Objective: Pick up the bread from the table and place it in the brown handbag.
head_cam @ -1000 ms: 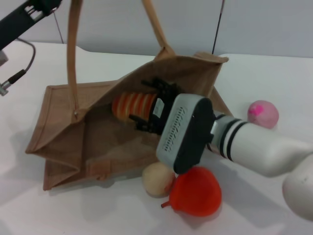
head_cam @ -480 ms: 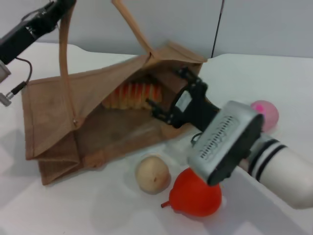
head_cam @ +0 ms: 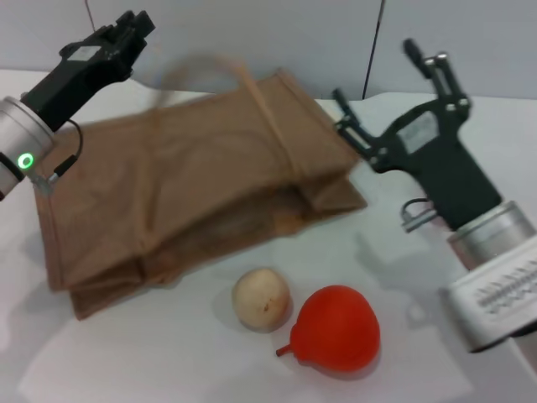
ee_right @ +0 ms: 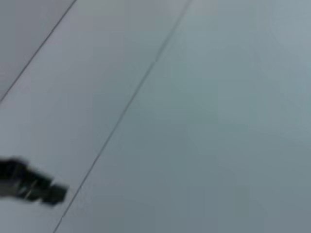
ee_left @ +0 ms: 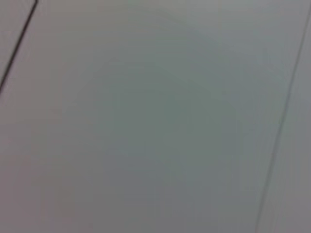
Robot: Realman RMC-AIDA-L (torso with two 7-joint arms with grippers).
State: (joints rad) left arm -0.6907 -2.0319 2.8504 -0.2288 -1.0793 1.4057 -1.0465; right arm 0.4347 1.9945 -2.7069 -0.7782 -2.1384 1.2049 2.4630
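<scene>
Head camera looks forward and down from close above the tabletop [head_cam: 168,369], taking in the brown handbag [head_cam: 193,193] and both arms. Both wrist cameras face a plain grey panelled wall [ee_left: 155,116]; the right wrist view also catches a dark blurred object [ee_right: 29,187].

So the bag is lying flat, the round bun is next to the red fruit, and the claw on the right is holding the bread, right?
Not quite. In the head view the right gripper holds nothing: its jaws are open, raised beside the brown handbag. No bread but the round bun shows anywhere. The rest is right: the bag lies flat, and the round bun sits next to the red fruit.
</scene>
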